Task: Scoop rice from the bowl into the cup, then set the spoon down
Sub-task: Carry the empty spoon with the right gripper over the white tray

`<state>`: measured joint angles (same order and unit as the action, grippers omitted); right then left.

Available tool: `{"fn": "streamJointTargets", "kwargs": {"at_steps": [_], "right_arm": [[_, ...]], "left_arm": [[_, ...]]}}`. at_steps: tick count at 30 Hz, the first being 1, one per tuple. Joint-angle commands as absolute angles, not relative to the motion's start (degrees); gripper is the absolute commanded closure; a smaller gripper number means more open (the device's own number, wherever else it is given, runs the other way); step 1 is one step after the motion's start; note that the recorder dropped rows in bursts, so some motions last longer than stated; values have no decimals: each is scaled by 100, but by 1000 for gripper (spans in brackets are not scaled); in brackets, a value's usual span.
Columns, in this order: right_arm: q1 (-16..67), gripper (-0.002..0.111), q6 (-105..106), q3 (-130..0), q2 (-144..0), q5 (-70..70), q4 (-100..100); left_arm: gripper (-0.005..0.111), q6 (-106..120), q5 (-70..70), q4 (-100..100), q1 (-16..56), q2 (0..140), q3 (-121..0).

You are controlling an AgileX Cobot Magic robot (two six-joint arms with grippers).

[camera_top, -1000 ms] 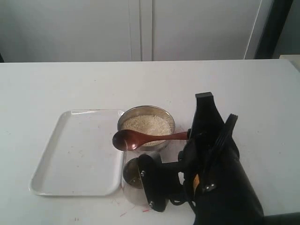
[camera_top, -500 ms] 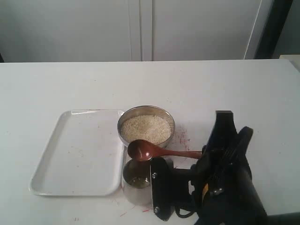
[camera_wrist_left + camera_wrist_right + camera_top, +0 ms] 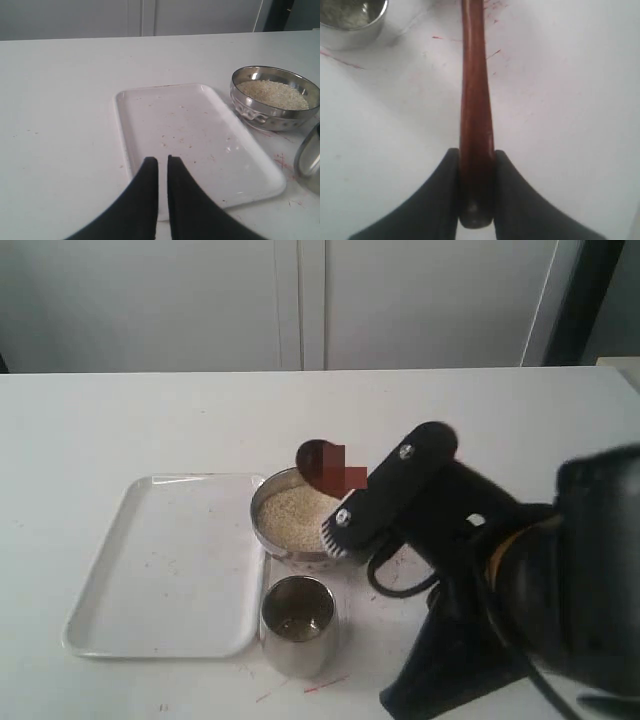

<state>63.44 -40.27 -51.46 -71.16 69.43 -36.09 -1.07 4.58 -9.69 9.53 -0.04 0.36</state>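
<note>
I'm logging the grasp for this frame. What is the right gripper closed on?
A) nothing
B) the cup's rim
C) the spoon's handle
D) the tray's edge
C: in the right wrist view the right gripper pinches the end of the handle of the spoon between its two fingers, while the cup stands apart on the table.

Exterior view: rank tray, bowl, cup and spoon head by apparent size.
1. tray, clearly largest.
2. bowl, though partly hidden by the right arm.
3. cup, narrower than the bowl.
4. spoon head, smallest; it is raised and blurred, so this is apparent size only.
</note>
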Motion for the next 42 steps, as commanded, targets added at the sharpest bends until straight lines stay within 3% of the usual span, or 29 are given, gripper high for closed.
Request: {"fn": "streamJointTargets", "kwargs": {"at_steps": [1, 9, 20, 28, 34, 42], "right_arm": [[5983, 108, -4753, -5384, -6906, 6996, -2524], [5932, 108, -5712, -5384, -6896, 6551, -1284], [5932, 108, -5852, -5779, -7116, 5878, -1262], [5591, 108, -5344, -7862, -8478, 6417, -1265], [5527, 108, -4986, -9593, -10280, 6437, -1250], [5527, 108, -5757, -10217, -11900, 5617, -1700]], "left_arm": [[92, -106, 438, -1013, 981, 0, 0], [92, -106, 438, -1013, 981, 0, 0], [92, -106, 438, -1013, 981, 0, 0], [92, -106, 438, -1013, 981, 0, 0], [92, -106, 438, -1013, 981, 0, 0], [92, -106, 438, -1013, 981, 0, 0]]}}
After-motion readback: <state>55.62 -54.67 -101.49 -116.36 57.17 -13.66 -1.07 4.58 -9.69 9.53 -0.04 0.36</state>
